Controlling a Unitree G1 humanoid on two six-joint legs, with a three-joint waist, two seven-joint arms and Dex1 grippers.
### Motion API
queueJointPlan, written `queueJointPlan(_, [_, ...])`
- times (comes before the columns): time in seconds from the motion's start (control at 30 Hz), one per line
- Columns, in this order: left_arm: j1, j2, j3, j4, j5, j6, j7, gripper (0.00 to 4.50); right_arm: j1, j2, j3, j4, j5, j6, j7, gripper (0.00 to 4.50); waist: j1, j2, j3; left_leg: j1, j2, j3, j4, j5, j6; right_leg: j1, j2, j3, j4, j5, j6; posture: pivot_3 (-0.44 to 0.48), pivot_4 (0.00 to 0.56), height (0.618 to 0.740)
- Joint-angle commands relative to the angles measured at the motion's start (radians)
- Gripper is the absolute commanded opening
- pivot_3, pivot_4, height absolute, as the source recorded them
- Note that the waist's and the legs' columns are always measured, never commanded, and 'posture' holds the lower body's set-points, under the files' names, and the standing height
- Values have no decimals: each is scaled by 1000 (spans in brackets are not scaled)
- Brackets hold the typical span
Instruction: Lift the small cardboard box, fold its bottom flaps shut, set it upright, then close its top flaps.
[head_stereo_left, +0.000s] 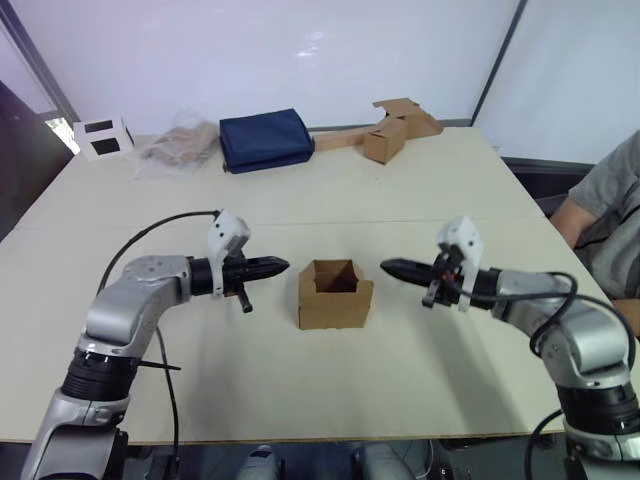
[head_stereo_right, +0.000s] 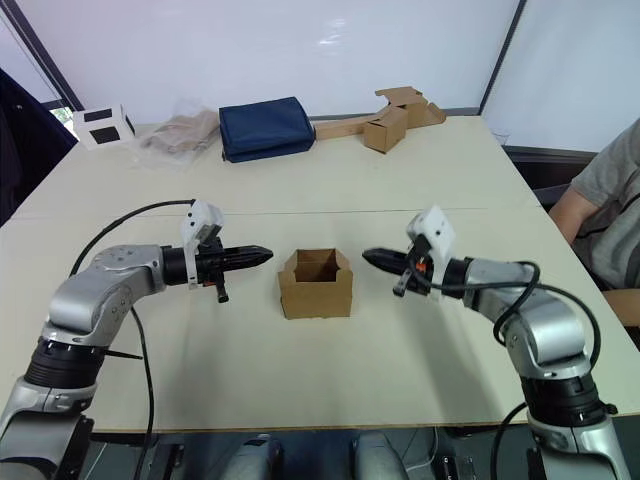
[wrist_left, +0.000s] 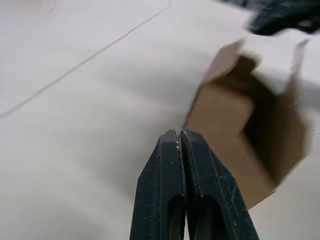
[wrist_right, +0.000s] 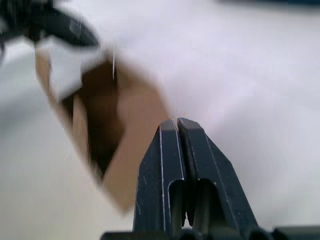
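The small cardboard box (head_stereo_left: 335, 294) stands upright in the middle of the table, its top end open so I look down into its brown inside. Its top flaps stand up along the rim; its bottom flaps are hidden underneath. My left gripper (head_stereo_left: 280, 266) hovers just left of the box, a small gap away, fingers shut on nothing and pointing at it. My right gripper (head_stereo_left: 388, 268) hovers just right of the box, also shut and empty. In the wrist views the box (wrist_left: 247, 122) (wrist_right: 107, 117) sits just beyond each pair of closed fingertips.
Along the table's far edge lie a white box with black squares (head_stereo_left: 102, 137), a clear bag (head_stereo_left: 180, 146), a folded navy cloth (head_stereo_left: 264, 139) and another brown box joined to long cardboard strips (head_stereo_left: 385, 130). A person in grey (head_stereo_left: 612, 225) sits at the right.
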Motion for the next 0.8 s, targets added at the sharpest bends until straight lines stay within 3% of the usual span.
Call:
queueJointPlan(0.03, [-29,-23,-20,-10,-26,8,-15,84,-49,23,-10,26,59,17,13,0,-1,0,0,0,0,0,0,0,0,0,0,0,0,0,0,0,150,740])
queueJointPlan(0.43, [-57,-74,-135,83,68,-89,-41,84,-77,9,158,75,-13,-38,93,0,-1,0,0,0,0,0,1,0,0,0,0,0,0,0,0,0,150,740])
queueJointPlan(0.8, [-56,-100,-146,115,91,-126,-43,84,-111,14,216,149,-57,-81,145,0,-1,0,0,0,0,0,1,0,0,0,0,0,0,0,0,0,150,740])
